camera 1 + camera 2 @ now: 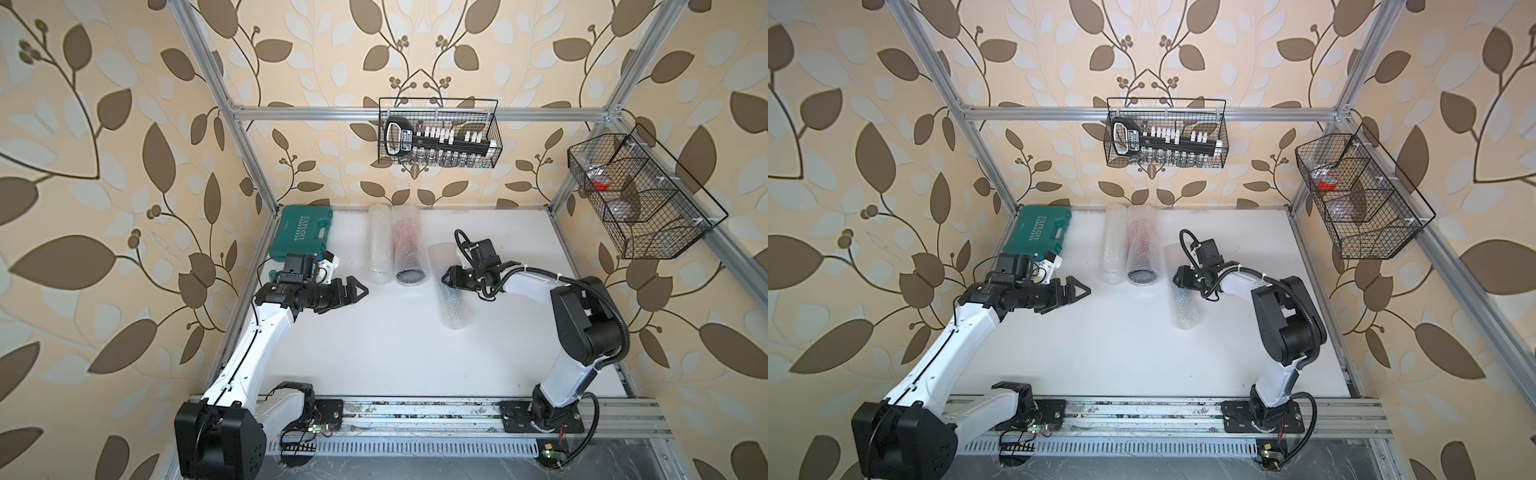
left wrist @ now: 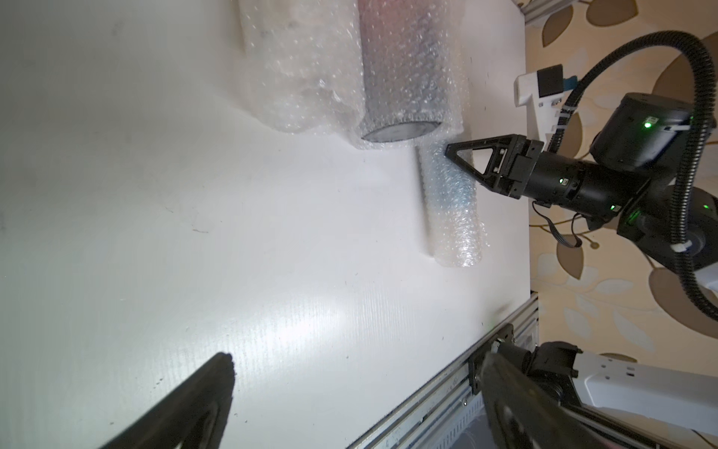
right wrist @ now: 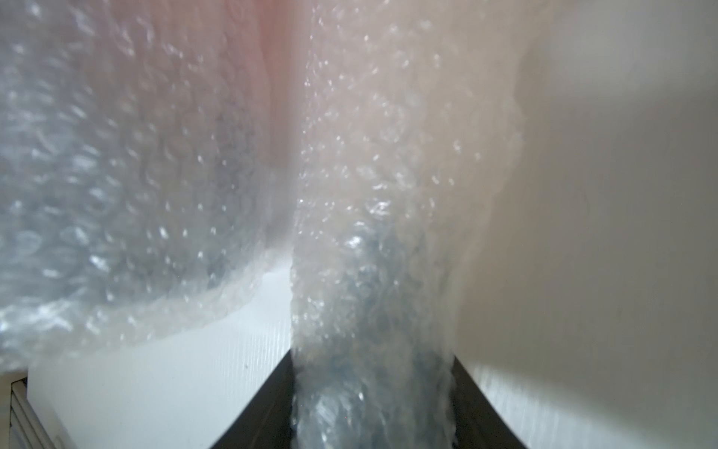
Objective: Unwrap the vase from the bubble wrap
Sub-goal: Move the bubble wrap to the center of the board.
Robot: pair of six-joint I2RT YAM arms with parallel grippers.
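Two other rolls [image 1: 392, 249] lie between a green case [image 1: 305, 235] and bubble wrap [image 1: 452, 301].

The case [image 1: 300, 237] lies in the table's [image 1: 374, 353] far-left corner. Beside it the left roll [image 1: 380, 249] touches the middle roll [image 1: 409, 241] at the far edge. The right roll [image 1: 453, 303] lies nearer.

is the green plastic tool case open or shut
Shut: the green plastic tool case lies flat, its lettered lid closed over the base.
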